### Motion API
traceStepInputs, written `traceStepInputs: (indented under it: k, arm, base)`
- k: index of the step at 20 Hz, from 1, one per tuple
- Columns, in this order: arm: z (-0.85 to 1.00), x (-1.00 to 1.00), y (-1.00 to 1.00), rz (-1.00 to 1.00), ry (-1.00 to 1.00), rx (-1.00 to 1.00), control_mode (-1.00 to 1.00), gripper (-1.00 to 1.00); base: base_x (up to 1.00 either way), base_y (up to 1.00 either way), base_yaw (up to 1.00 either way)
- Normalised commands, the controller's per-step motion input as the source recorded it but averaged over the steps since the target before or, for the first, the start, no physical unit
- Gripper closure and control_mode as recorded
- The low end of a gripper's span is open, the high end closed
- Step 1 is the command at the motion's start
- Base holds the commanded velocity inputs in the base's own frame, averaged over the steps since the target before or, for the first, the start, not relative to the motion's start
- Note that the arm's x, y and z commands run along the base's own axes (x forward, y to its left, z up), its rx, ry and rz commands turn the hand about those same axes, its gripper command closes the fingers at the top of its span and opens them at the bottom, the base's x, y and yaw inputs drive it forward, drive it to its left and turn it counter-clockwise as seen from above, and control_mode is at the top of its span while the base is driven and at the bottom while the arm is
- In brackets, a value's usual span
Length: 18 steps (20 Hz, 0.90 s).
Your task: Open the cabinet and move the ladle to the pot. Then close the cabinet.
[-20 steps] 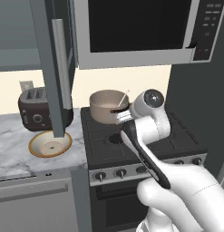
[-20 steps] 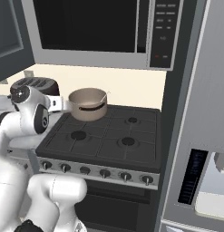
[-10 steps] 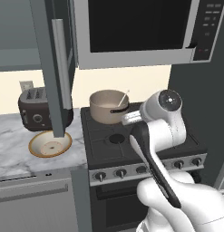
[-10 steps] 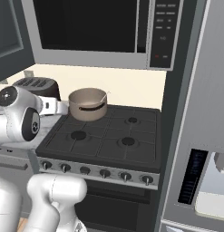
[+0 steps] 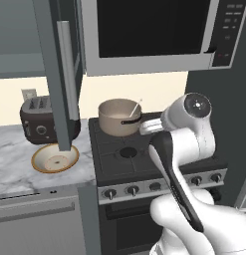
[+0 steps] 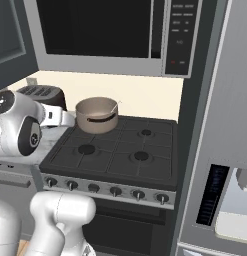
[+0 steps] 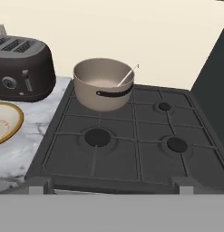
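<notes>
Two light grey fingertips of my gripper sit at the bottom edge of the hand view, spread wide apart w/ nothing between them. Just beyond them, lower centre of frame: the black stove, front burners bare. On the stove's back-left burner stands the pot, beige, dark side handle facing me. The ladle is inside it, thin handle leaning out over the rim toward upper right. Left edge of the hand view: yellow-rimmed bowl on the marble counter, dark toaster behind it. In the left base view, the cabinet door hangs open at upper left, edge-on to the camera, silver bar handle facing me, its lower end above the bowl. Microwave fills the top centre above the stove.
</notes>
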Motion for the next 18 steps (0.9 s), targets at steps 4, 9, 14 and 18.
traceStepInputs:
  k: [4, 9, 14, 18]
  arm:
    - [0.07, -0.09, -0.21, 0.0, 0.07, 0.03, -1.0, -1.0]
    - [0.02, -0.1, -0.2, 0.0, 0.05, 0.01, -1.0, -1.0]
    - [0.0, -0.08, -0.13, 0.0, 0.01, 0.0, -1.0, -1.0]
    - [0.03, -0.11, -0.01, 0.0, 0.0, 0.0, -1.0, -1.0]
  base:
    - [0.0, 0.0, 0.0]
    - [0.0, 0.0, 0.0]
    - [0.0, 0.0, 0.0]
    - [0.0, 0.0, 0.0]
